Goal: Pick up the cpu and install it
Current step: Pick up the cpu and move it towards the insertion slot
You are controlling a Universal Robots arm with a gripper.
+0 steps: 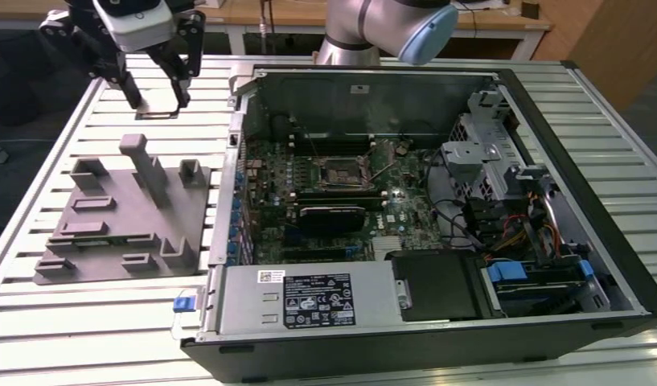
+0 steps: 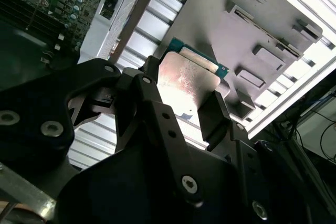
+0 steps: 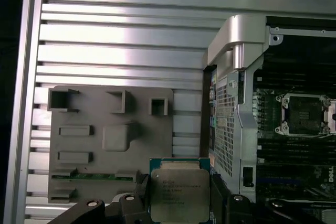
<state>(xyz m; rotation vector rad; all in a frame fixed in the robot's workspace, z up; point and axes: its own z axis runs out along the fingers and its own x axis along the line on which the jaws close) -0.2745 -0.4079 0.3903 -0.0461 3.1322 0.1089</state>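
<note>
At upper left of the exterior view, your gripper (image 1: 158, 106) hangs over the slatted table (image 1: 49, 322). It's above the far end of the grey fixture (image 1: 125, 217) and off to the left of the open PC case (image 1: 569, 104). Jaws are closed to approx the chip's width and clamped on the cpu (image 3: 178, 192). In both wrist views a black finger (image 2: 214, 111) presses on each of two opposite edges, w/ the silvery lid facing the cams and the green rim showing at the free end. Holding by the edges rather than the faces prob. keeps the pads off the contact side and leaves the underside free for seating. The chip is clear of the fixture and looks roughly level, though you can't confirm exact tilt from these views. The socket (image 1: 337, 173) sits mid-board inside the case and looks open and bare, so the install isn't done. My read: pick complete, carry stage, w/ the cpu well apart from the socket.
</note>
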